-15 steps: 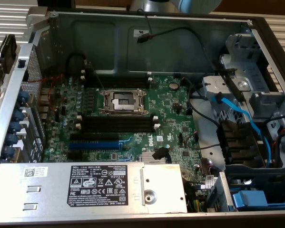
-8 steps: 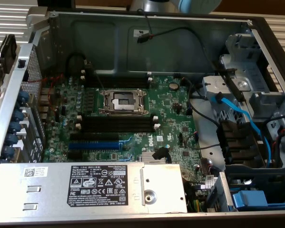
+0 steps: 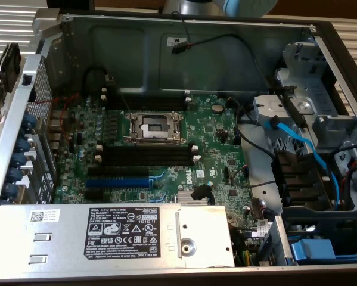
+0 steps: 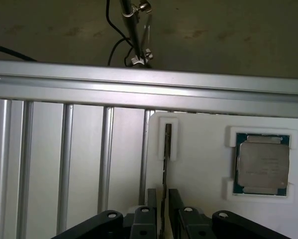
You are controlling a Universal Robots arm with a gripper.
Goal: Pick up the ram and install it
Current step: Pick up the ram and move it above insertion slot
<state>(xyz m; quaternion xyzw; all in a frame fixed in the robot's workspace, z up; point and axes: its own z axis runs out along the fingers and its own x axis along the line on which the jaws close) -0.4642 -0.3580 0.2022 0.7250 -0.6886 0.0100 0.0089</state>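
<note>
The claw (image 4: 162, 195) is open to a narrow width and straddles the ram (image 4: 164, 159), one finger on each side with a slim gap showing, so nothing is gripped. The ram stands on edge in a white holder (image 4: 198, 149) on the slatted aluminium table (image 4: 84, 159), with a processor (image 4: 263, 167) seated beside it. In the exterior view the open computer case (image 3: 226, 53) shows its motherboard (image 3: 214, 131); the black memory slots (image 3: 145, 156) lie empty at 6 o'clock from the processor socket (image 3: 154, 127)
</note>
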